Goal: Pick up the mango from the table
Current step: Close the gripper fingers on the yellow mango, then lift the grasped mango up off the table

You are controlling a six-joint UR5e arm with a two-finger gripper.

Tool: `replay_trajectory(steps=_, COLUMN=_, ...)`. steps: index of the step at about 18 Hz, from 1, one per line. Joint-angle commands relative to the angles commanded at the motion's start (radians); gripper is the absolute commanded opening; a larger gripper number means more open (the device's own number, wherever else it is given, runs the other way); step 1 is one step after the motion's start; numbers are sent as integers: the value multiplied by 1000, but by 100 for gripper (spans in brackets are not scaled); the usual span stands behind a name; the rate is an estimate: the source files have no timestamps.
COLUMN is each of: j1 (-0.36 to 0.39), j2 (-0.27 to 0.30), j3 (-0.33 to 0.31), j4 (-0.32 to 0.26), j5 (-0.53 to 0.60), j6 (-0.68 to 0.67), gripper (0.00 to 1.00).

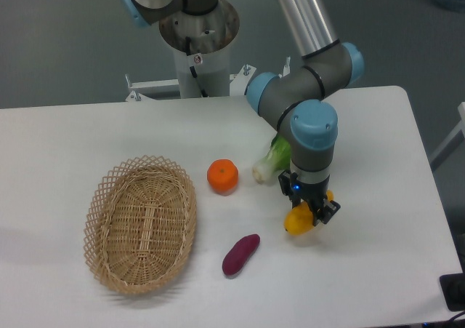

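Bright, even overhead light, soft faint shadows on the table [378, 284], slight softness throughout.

Single fixed camera, high, facing table [87, 135]

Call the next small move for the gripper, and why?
Probably a straight lift. The gripper sits down over the mango with its fingers on either side of it, apparently closed on it, and the fruit looks to be on or barely off the table. The sweet potato and leafy vegetable lie clear of it.
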Motion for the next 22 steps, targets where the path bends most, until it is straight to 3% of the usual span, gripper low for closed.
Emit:
replay_trajectory(steps=5, j1=32, j2=52, j3=47, j4=-11, j5=-182, j6=-106, gripper=45)
replay_trajectory(steps=9, j1=60, j2=95, j3=58, j4=-43, j5=-238, j6=-112, gripper=45)
replay_trajectory(steps=12, j1=107, j2=149, j3=60, j4=-113, j5=-322, j6=-124, gripper=45)
replay_trajectory(steps=14, j1=135, j2=164, j3=69, j4=-152, j5=-341, j6=-124, gripper=45)
replay_trajectory(steps=22, j1=146, j2=174, j3=80, j4=-155, j5=-347, j6=-124, gripper=45)
